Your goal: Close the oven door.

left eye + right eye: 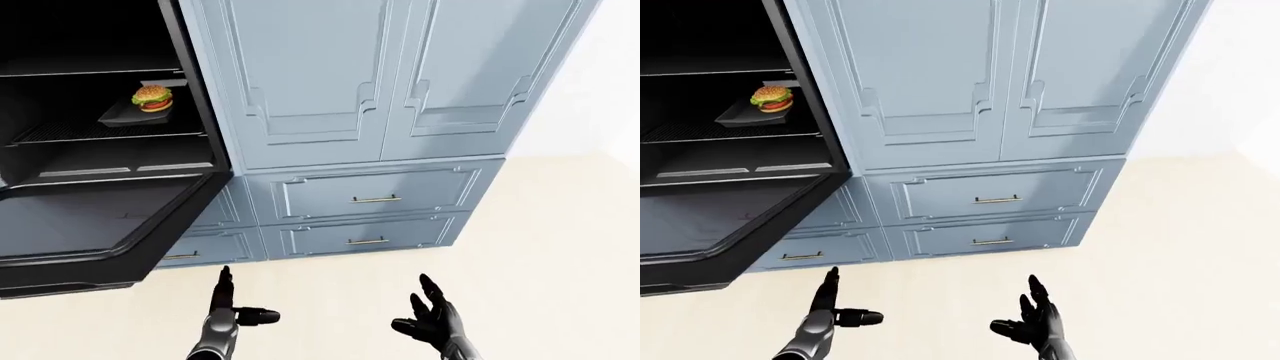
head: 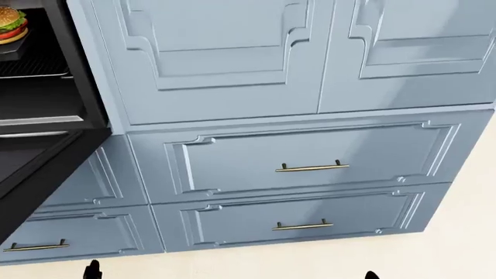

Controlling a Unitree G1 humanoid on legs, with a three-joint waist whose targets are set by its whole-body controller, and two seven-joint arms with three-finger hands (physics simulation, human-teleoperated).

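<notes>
Up-left of our left hand (image 1: 225, 311) the oven door (image 1: 95, 221) hangs fully open, untouched; right hand (image 1: 432, 322) well apart. Both hands spread, empty. Closing not started; burger (image 1: 152, 97) inside.
</notes>
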